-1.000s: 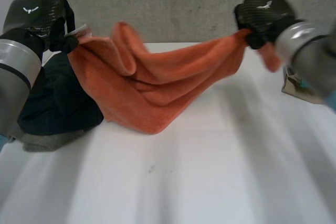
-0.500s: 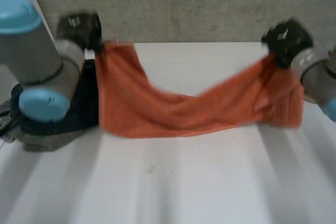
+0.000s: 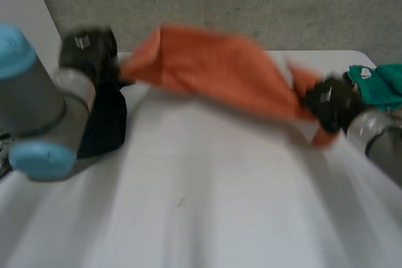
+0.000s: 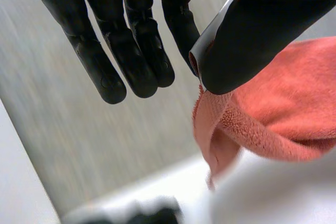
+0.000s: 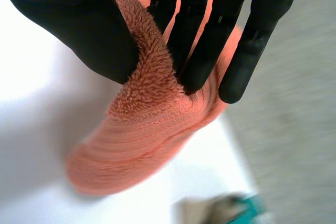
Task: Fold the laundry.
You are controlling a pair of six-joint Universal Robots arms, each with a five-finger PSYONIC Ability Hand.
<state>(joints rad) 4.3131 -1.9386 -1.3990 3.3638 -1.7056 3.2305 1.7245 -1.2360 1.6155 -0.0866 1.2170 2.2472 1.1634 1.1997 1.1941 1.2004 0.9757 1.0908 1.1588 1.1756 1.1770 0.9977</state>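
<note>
1 second ago the orange towel (image 3: 213, 70) hung in a deep sag between my 2 raised hands, its belly clear of the tabletop (image 3: 207, 211). Half a second ago I had it pulled out into a wide hanging band. Now it is billowing upward, stretched from the left hand (image 3: 88, 48) above the far-left corner to the right hand (image 3: 328, 100), which has dropped low near the right edge. I read this as a flick to spread the towel flat, so the task is at the laying-out stage with no fold made yet. Both grips have held through the swing: in the left wrist view the thumb (image 4: 262, 30) clamps a towel corner beside its white tag while the other fingers stay straight, and in the right wrist view the thumb and fingers (image 5: 210, 51) pinch a thick edge of pile between them. What I cannot make out is whether these are 2 corners of the same edge, or where the free corners are flying. The dark garment (image 3: 105, 127) at the left edge is partly behind my left arm, and a teal cloth (image 3: 377, 83) is cut off at the right edge.
</note>
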